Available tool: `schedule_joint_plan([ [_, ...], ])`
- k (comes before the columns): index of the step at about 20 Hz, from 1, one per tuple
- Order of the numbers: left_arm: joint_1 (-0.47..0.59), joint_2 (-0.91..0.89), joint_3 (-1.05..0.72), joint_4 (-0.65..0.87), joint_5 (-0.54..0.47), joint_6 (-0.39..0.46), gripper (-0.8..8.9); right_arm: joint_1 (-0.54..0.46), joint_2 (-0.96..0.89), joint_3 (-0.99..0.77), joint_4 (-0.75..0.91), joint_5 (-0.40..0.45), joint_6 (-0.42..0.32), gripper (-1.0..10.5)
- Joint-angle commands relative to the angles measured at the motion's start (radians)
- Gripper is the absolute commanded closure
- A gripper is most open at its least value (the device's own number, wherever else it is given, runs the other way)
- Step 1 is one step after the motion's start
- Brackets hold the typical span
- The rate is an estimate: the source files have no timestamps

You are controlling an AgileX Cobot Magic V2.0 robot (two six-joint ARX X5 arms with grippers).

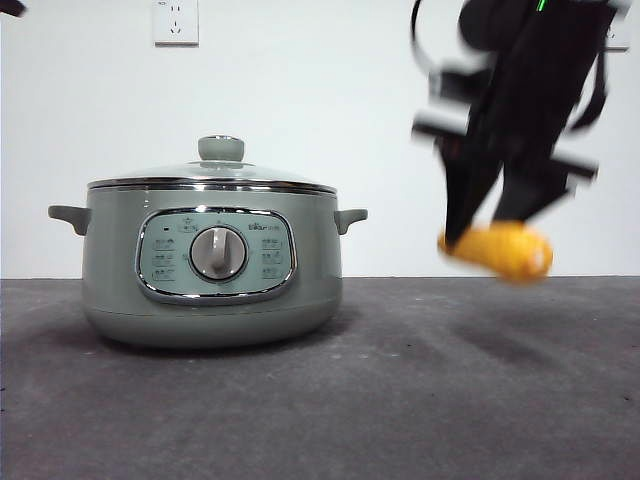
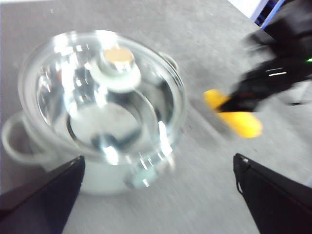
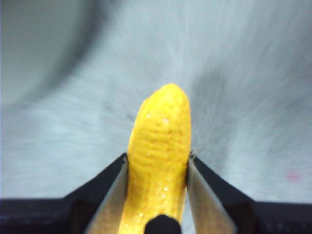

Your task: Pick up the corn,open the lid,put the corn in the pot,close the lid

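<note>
The sage-green pot (image 1: pixel 210 265) stands at the left of the dark table with its glass lid (image 1: pixel 212 178) on, green knob (image 1: pixel 221 148) on top. My right gripper (image 1: pixel 490 225) hangs at the right, above the table, shut on the yellow corn (image 1: pixel 497 249); the right wrist view shows the corn (image 3: pixel 160 156) clamped between both jaws. My left gripper (image 2: pixel 156 195) is open and empty, high above the pot (image 2: pixel 105 170) and its lid (image 2: pixel 100 92). The left wrist view also shows the corn (image 2: pixel 234 117) held beside the pot.
A white wall with a socket (image 1: pixel 176 22) stands behind the table. The dark table surface (image 1: pixel 450 400) stretches in front and right of the pot. A black tip of the other arm (image 1: pixel 10 8) shows at the top left corner.
</note>
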Motion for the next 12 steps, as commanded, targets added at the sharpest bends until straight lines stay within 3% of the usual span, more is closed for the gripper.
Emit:
schedule_joint_plan([
  [1, -0.043, 0.088, 0.068, 0.042, -0.076, 0.000, 1.26, 0.001, -0.136, 0.001, -0.019, -0.002, -0.018, 9.6],
  [6, -0.146, 0.345, 0.263, 0.062, -0.185, 0.040, 1.26, 0.001, -0.390, 0.001, -0.070, -0.003, -0.018, 9.6],
  [12, -0.223, 0.585, 0.386, 0.101, -0.303, 0.082, 1.26, 0.001, -0.544, 0.001, -0.171, -0.003, -0.018, 9.6],
])
